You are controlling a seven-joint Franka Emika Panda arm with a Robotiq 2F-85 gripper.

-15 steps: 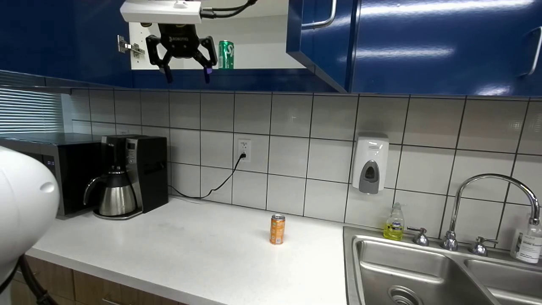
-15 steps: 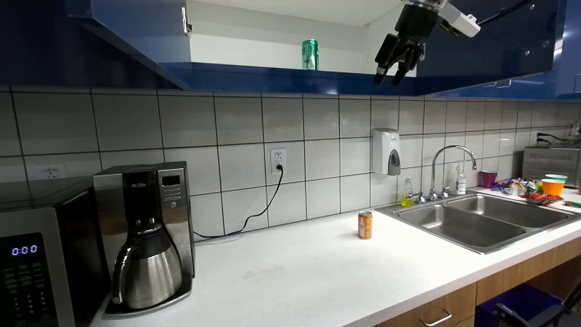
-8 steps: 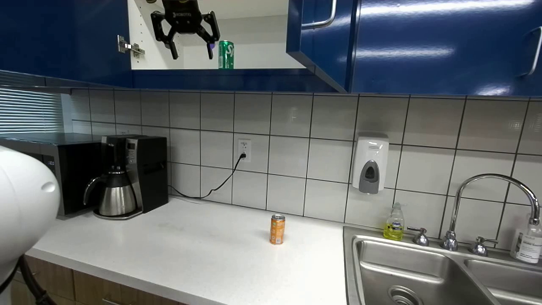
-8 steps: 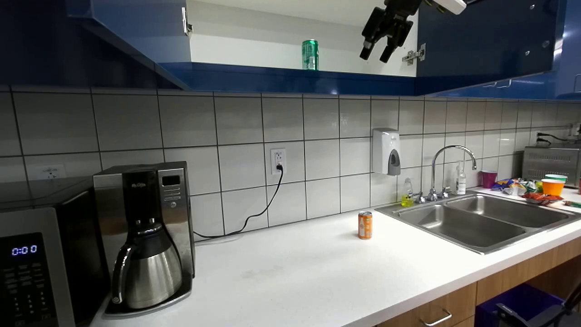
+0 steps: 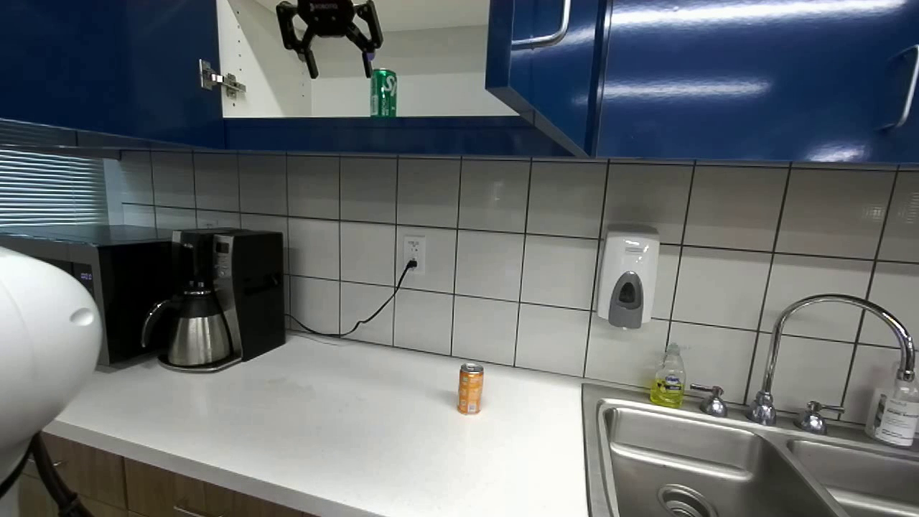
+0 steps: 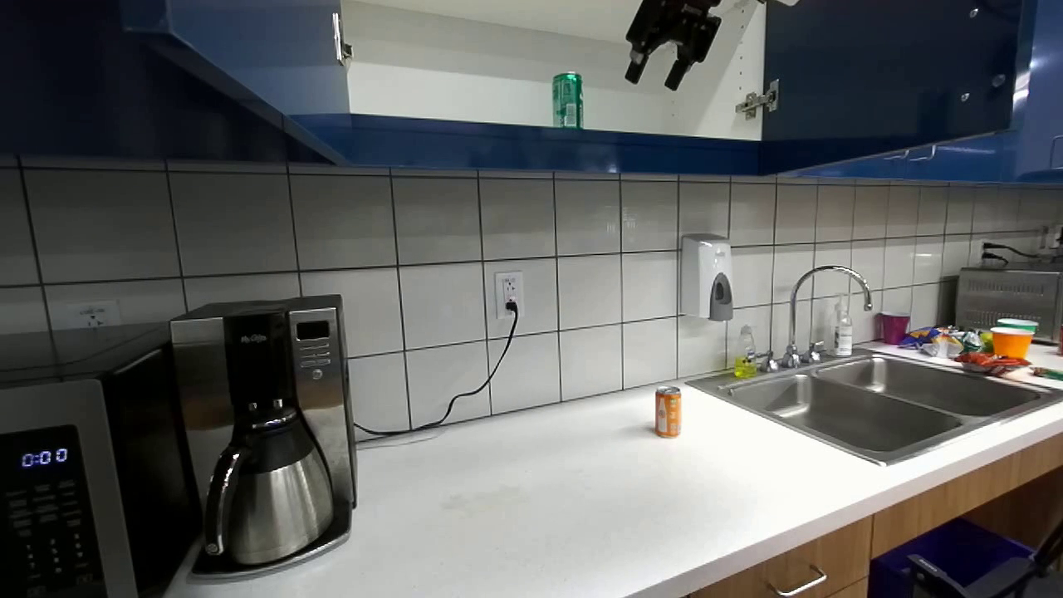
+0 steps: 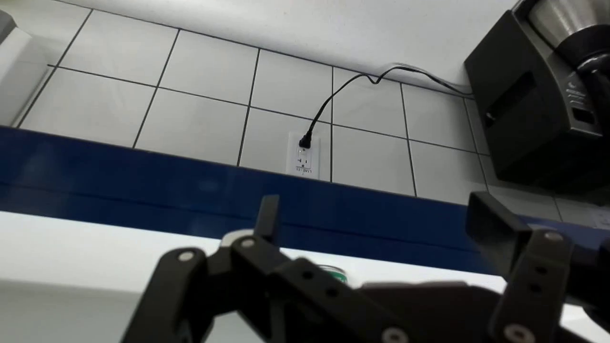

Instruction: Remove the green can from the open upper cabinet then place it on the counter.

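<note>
The green soda can (image 5: 383, 93) stands upright in the open upper cabinet (image 5: 431, 72), its base hidden behind the blue front rail (image 5: 370, 135). I expect thin, slick metal, stiff if full and easily dented if not; which, I can't tell. I'd take it round the upper body, above that rail, with a modest squeeze, and carry it upright to the counter (image 5: 323, 431), left of the orange can (image 5: 470, 388). My gripper (image 6: 653, 81) is spread wide and holds nothing, nearer and higher than the green soda can, apart from it. It points down at a slant; my arm's white link (image 5: 47, 352) shows at near left.
</note>
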